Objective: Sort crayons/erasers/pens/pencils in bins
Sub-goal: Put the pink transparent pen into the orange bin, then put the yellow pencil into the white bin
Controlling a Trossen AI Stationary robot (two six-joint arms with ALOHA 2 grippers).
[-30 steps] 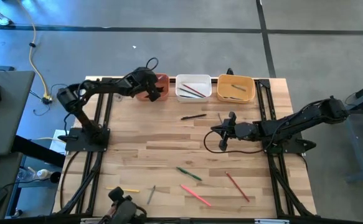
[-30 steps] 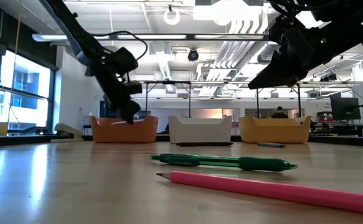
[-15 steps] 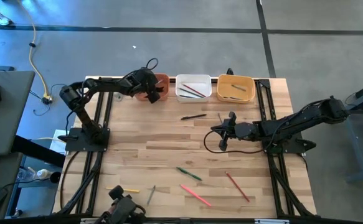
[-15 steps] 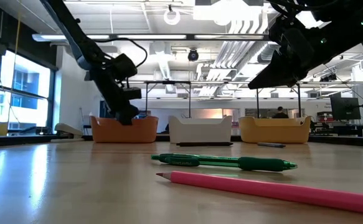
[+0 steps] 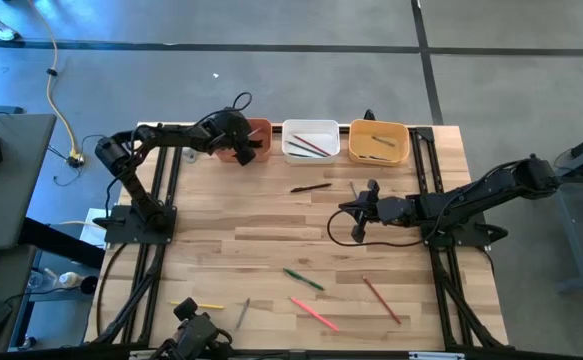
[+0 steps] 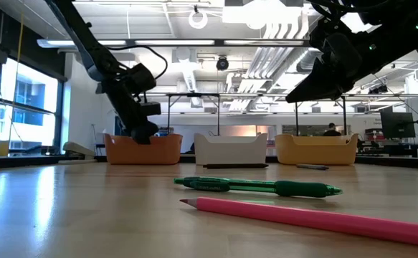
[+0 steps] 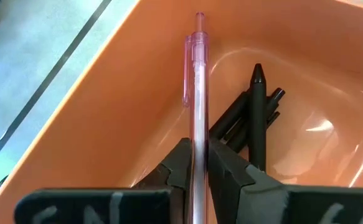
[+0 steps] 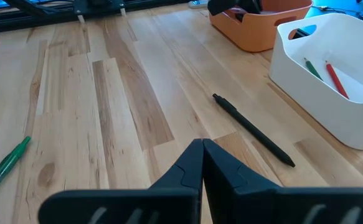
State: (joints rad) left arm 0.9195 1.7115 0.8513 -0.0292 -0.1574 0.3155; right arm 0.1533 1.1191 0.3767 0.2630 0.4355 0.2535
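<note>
Pink translucent pen [image 7: 197,112] sits pinched in the left gripper [image 7: 197,163] over the terracotta-orange plastic bin [image 7: 137,93], beside black pens [image 7: 256,118]. Right gripper [image 8: 201,155] waits closed and empty mid-table; several sticks remain unsorted on the wooden table [image 5: 261,225].

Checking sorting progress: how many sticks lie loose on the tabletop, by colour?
Black pen: 1
Green pen: 1
Pink pencil: 1
Red pencil: 1
Yellow pencil: 1
Grey sticks: 2, the second small, near the right gripper
Total: 7
</note>
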